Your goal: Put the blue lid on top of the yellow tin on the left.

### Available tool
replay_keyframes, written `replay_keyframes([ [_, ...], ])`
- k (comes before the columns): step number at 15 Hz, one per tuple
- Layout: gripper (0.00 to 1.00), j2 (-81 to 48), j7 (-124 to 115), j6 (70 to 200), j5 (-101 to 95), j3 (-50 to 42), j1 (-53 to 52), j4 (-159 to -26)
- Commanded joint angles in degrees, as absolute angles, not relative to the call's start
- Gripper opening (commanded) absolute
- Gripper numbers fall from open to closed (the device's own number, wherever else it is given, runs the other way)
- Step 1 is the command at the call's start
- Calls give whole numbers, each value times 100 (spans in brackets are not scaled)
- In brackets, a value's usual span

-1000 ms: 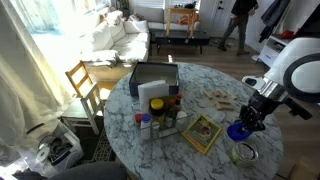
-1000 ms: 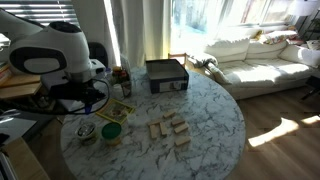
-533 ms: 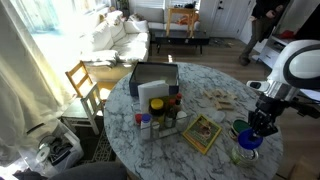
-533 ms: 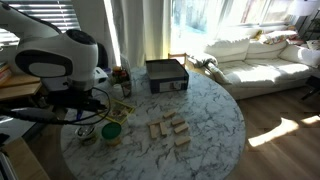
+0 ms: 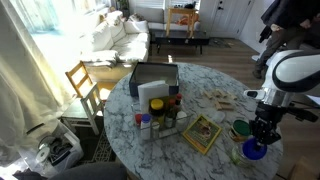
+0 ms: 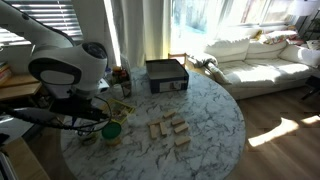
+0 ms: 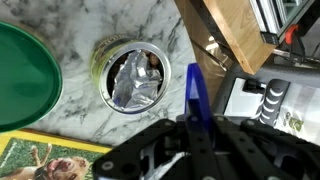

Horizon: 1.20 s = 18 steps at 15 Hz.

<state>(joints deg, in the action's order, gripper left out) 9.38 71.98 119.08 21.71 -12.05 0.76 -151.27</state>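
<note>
Wrist view: marble table [image 7: 78,118] fills most of the frame, and my claw [image 7: 195,135] comes in from the bottom. Flat yellow-green box [image 7: 40,160] at bottom left, green lid [image 7: 22,68] at left edge. Yellow tin [image 7: 132,75] sits open near the green lid, shiny inside showing. My claw is clamped on the blue lid [image 7: 193,92], held edge-on betw. my fingers, off to one side of the tin, not on it yet. In an exterior view the blue lid [image 5: 254,150] hangs low by the table rim.
</note>
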Motion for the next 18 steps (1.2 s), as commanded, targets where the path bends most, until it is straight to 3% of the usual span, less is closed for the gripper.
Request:
replay_keyframes([
  [1,1,558,7531,11932,2398,-1135,168,-15058],
  [18,1,-290,7571,12178,2574,-1015,579,-14615],
])
